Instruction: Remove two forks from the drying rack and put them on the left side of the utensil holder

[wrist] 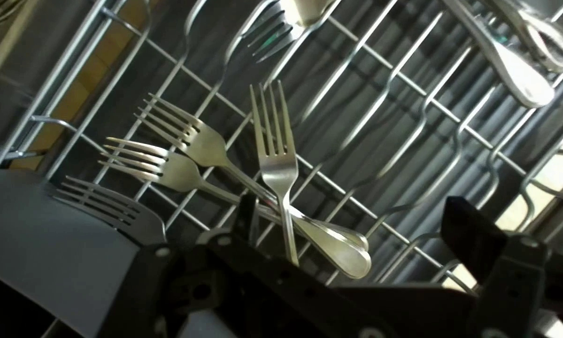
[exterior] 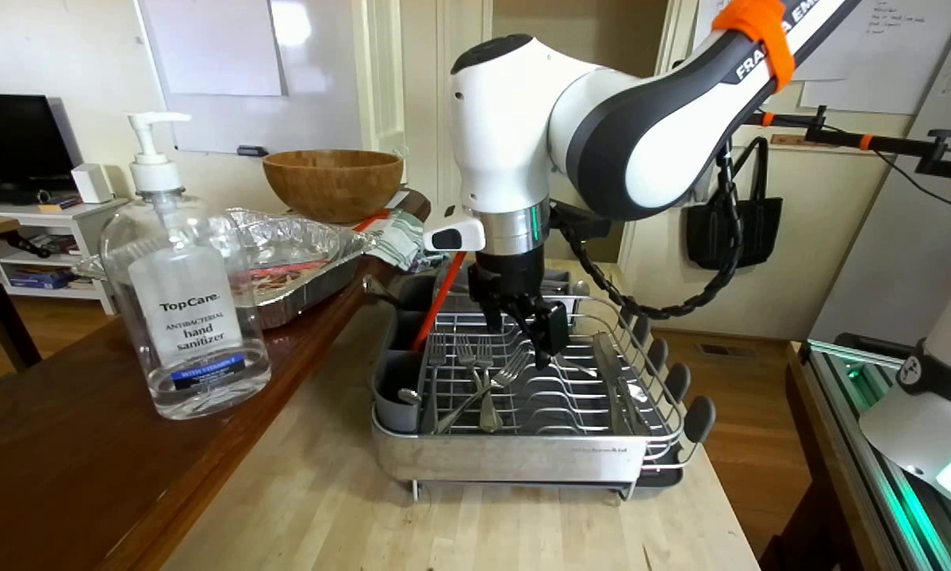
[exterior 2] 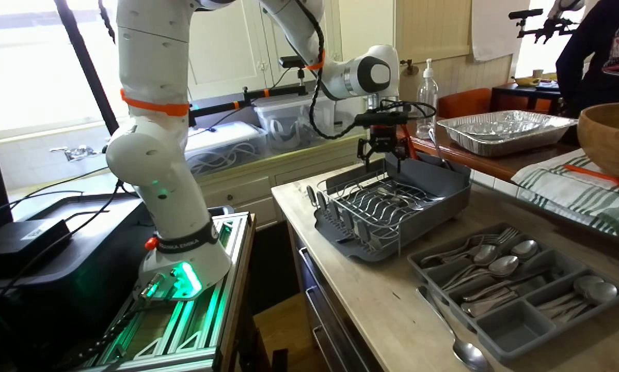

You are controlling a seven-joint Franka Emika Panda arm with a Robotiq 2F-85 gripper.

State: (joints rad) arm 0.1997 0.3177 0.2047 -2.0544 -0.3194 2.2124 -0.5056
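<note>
1. A crossing fork [wrist: 280, 173] lies over the handles of a paired fork [wrist: 209, 145] and its twin [wrist: 181, 172], all inside the drying rack [exterior: 511, 458], left of its middle in an exterior view. A fourth fork [wrist: 142, 225] lies just beside the utensil holder [exterior: 396, 414].

2. Step in hand, my reading: lining up for a pick. The sentence does not say which two. A metal end [exterior: 408, 395] shows in the holder; cannot tell whether it belongs to a fork, so progress is uncertain.

3. Next move should call for a descent, wrist turned so the jaws come together across a single handle. Crossing fork first, probably, since it rests on top; gripping where handles overlap could lift two or make them slide.

4. The gripper [wrist: 349, 206]: fingers [wrist: 471, 237] wide apart, nothing held. It hovers over the rack in both exterior views. In the wrist view one finger overlaps the twin's handle; no contact shows, and I take it as a height difference.

5. Holder: runs near to far along the rack's left edge in an exterior view, compartments in a row; "left side" is ambiguous. An orange-red utensil [exterior: 441, 300] appears to stand in it, top tilted right.

6. Outward, in an exterior view: a cutlery tray [exterior 2: 516, 328] right of the rack and nearer; a wooden bowl [exterior 2: 611, 142] farther right.
</note>
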